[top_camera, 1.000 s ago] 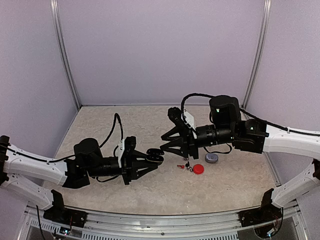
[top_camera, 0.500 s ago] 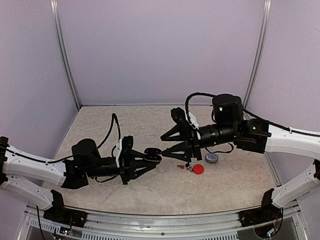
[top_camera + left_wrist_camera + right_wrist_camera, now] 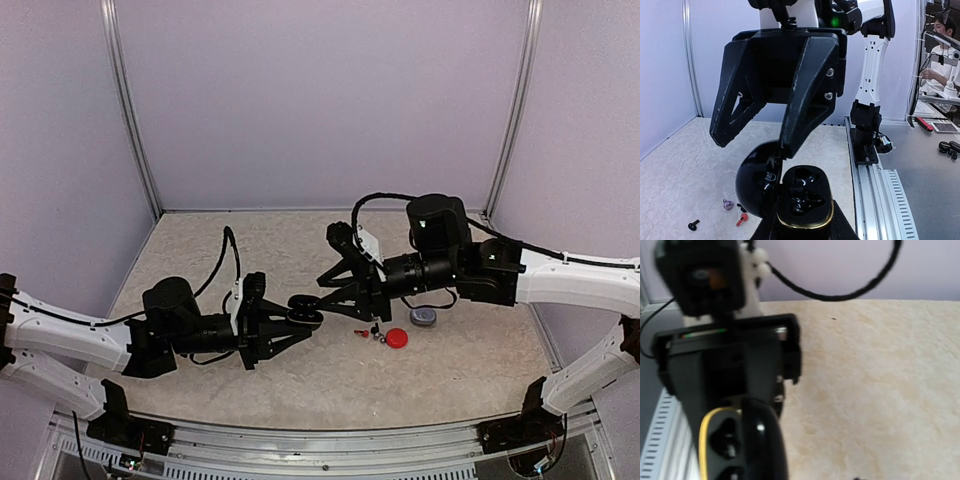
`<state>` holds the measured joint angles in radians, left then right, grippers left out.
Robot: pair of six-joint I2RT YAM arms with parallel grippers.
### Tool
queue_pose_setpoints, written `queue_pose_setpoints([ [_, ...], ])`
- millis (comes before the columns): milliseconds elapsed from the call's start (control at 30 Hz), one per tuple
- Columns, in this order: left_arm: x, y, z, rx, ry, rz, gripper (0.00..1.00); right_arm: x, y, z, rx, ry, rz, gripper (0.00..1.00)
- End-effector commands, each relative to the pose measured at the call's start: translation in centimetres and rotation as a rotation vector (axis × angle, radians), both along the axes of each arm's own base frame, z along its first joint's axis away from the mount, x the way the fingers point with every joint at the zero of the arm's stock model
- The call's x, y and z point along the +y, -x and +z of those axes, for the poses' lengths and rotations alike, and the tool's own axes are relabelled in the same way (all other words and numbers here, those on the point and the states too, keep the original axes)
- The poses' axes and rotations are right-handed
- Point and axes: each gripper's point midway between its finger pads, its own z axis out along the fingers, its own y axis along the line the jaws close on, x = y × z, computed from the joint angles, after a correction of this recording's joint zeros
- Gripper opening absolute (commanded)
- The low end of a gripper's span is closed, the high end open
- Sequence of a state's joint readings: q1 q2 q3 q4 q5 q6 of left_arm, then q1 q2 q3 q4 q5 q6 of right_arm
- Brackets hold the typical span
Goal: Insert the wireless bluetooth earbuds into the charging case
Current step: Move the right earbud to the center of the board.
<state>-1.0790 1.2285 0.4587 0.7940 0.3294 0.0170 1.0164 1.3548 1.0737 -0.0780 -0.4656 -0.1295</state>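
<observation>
Left tool (image 3: 303,313) gripped the open black case (image 3: 804,200), right tool (image 3: 752,147) hovered spread-jawed just above its lid (image 3: 756,182), earbuds (image 3: 372,332) lay on the worktop (image 3: 250,250) beside the case, which was best kept level, sockets up.

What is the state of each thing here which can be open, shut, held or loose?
left gripper: shut on the black charging case
black charging case: lid open, held above the table
right gripper: open, over the case's lid
red case: on the table, looks shut
grey case: on the table, looks shut
earbuds: loose on the table
</observation>
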Motion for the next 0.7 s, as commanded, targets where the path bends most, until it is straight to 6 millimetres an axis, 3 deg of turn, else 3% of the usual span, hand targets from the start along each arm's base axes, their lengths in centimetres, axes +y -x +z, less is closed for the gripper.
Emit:
queue_pose_setpoints([
  [0, 0.1, 0.5, 1.0, -0.042, 0.027, -0.019, 0.06, -0.1, -2.2, 1.2, -0.001, -0.014, -0.089, 0.43],
  [133, 0.1, 0.4, 0.9, -0.041, 0.023, -0.010, 0.06, -0.1, -2.5, 0.9, 0.013, -0.008, -0.096, 0.42],
  [267, 0.6, -0.6, 0.8, -0.019, 0.039, 0.035, 0.06, -0.4, -1.5, 1.8, 0.017, -0.047, -0.032, 0.48],
  [333, 1.1, -1.1, 0.8, -0.001, 0.056, 0.052, 0.06, -1.2, -2.0, 2.3, 0.030, -0.075, -0.033, 0.51],
  [500, 1.9, -2.4, 0.6, 0.043, 0.067, 0.097, 0.06, -4.5, -7.8, 1.6, 0.095, -0.103, -0.177, 0.58],
  [667, 3.0, -3.1, 0.3, 0.068, 0.086, 0.123, 0.06, -5.3, -13.9, -4.8, 0.160, 0.117, -0.350, 0.57],
])
